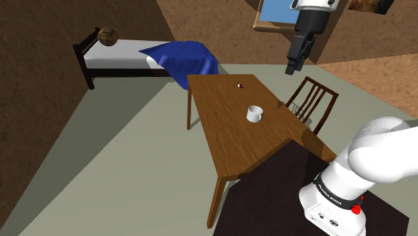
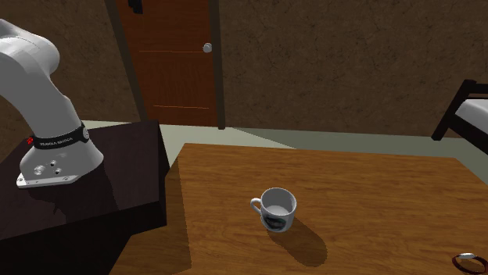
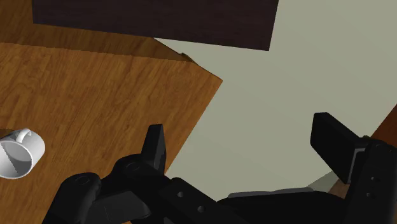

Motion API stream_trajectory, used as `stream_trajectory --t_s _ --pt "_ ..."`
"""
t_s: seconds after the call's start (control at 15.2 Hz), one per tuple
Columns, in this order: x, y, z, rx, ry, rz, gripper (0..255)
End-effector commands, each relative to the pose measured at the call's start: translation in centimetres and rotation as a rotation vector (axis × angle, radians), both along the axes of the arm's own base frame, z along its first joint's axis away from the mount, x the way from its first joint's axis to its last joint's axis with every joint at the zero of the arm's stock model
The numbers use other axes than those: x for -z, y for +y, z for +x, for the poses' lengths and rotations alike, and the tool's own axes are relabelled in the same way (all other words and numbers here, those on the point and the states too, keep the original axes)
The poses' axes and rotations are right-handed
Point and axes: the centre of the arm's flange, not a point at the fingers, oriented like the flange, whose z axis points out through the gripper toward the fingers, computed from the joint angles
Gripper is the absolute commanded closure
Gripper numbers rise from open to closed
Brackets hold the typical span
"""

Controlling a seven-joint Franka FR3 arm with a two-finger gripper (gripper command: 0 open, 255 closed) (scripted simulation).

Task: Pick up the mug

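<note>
A white mug (image 1: pixel 254 114) stands upright on the wooden table (image 1: pixel 221 127), near its middle, with its handle toward the shoulder view's right. In the second exterior view the mug (image 2: pixel 277 209) shows a dark mark on its side and its handle points toward the stand. My black gripper (image 1: pixel 293 68) hangs high in the air, well above the table and off to the chair side of the mug. In the wrist view the gripper (image 3: pixel 245 143) is open, its fingers (image 3: pixel 156 143) wide apart over the floor past the table's edge. The mug (image 3: pixel 19 156) lies far outside the fingers.
A wooden chair (image 1: pixel 310 100) stands at the table's far side below the gripper. A small ring-like object (image 1: pixel 241 85) lies on the table toward the bed (image 1: pixel 120 60), which has a blue blanket. The dark stand (image 2: pixel 86 187) adjoins the table. A brown door (image 2: pixel 176 62) is behind.
</note>
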Motion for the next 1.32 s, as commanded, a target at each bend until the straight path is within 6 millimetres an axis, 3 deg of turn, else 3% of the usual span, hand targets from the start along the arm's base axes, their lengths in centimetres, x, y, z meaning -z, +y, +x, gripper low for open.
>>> stream_trajectory --t_s 0.0,1.25 --pt "0.0 0.0 0.0 0.0 0.0 0.0 0" --pt "17.1 -15.3 8.7 -0.01 -0.069 -0.007 0"
